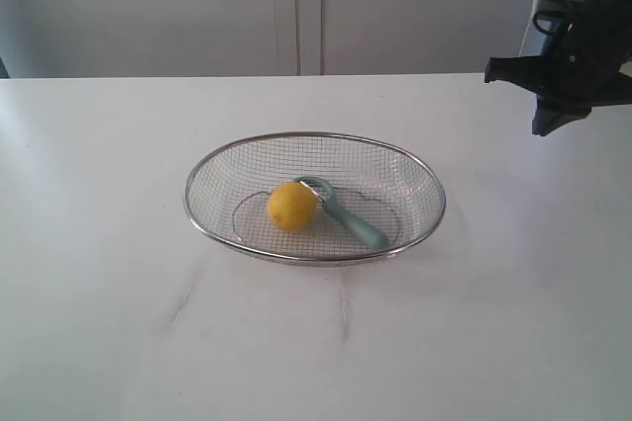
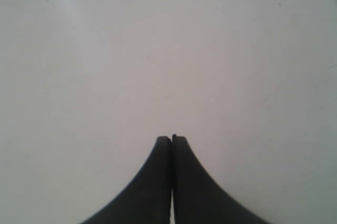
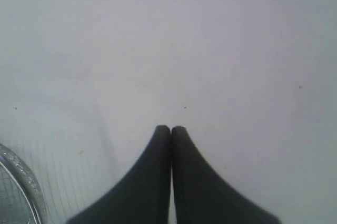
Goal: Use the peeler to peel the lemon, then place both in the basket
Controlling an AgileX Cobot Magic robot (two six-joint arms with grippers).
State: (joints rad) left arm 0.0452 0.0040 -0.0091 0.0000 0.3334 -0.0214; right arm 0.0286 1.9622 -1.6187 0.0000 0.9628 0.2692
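Note:
The silver wire basket (image 1: 415, 169) stands in the middle of the white table. Inside it lie the yellow lemon (image 1: 292, 207) and, touching its right side, the teal-handled peeler (image 1: 354, 220). My right gripper (image 1: 545, 127) hangs above the table at the far right, well away from the basket, shut and empty. The right wrist view shows its fingers pressed together (image 3: 171, 129) over bare table, with a bit of the basket rim (image 3: 23, 179) at the edge. My left gripper (image 2: 171, 138) is shut with nothing in it over bare table; it does not show in the exterior view.
The white table (image 1: 118, 164) stretches around the basket on all sides. A pale wall with a vertical panel seam (image 1: 298, 6) runs behind the table's far edge.

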